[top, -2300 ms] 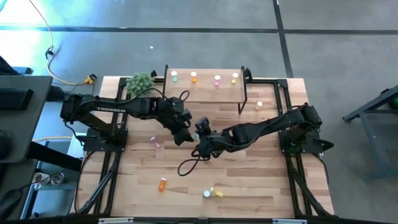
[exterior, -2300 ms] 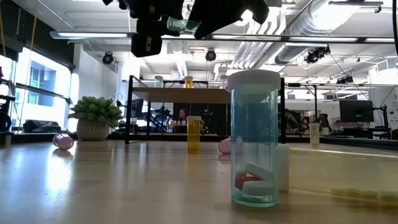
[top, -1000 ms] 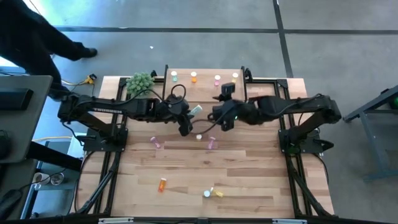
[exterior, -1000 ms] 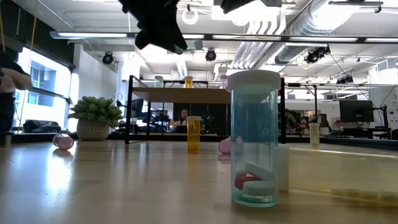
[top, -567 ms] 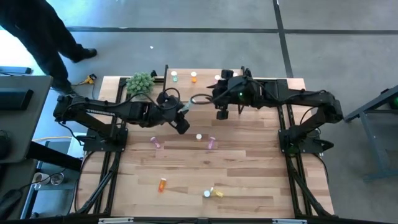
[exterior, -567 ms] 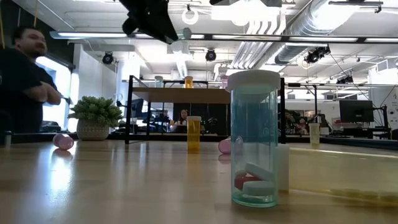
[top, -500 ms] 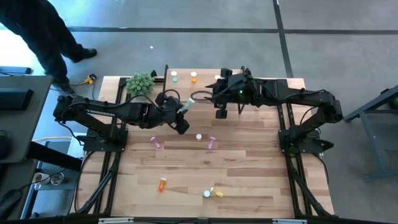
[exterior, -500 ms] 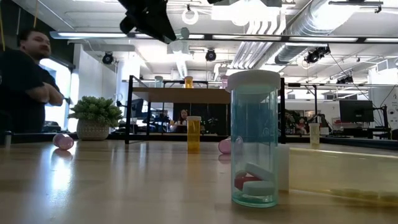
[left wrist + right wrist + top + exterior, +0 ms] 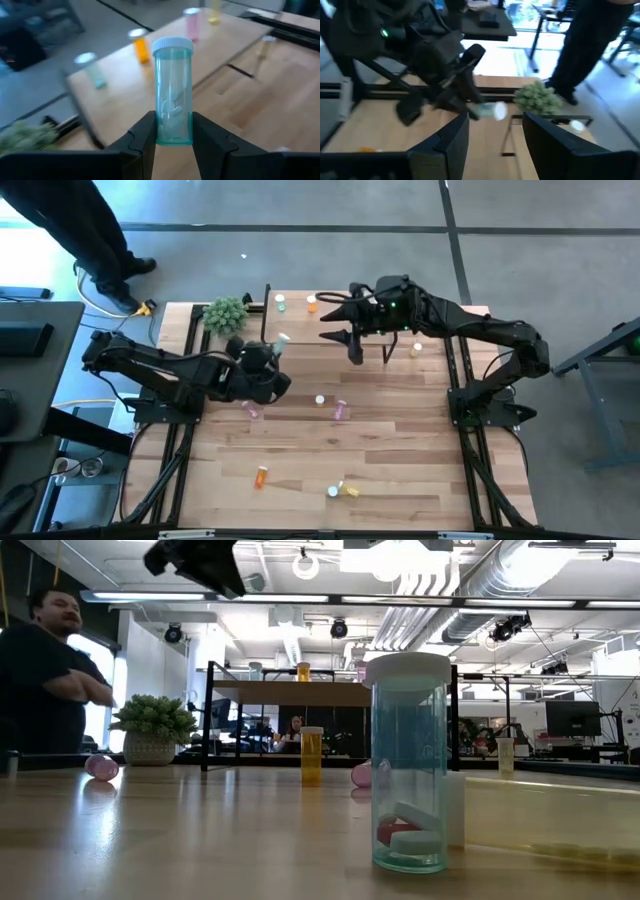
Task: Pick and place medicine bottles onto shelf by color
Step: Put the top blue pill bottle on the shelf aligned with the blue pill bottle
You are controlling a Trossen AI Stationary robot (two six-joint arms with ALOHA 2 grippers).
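Currently carrying: left gripper point(image 9: 172, 131) clamped tight on a translucent green pill bottle with white cap point(image 9: 173, 90), left of centre in the high view, short of the light-wood shelf on black legs point(image 9: 330, 330) at upper centre. Right gripper point(image 9: 338, 332) over the shelf, fingers apart, empty. Next, probably: setting it upright beside the green bottle on the shelf point(image 9: 281, 304). No readable writing or labels.
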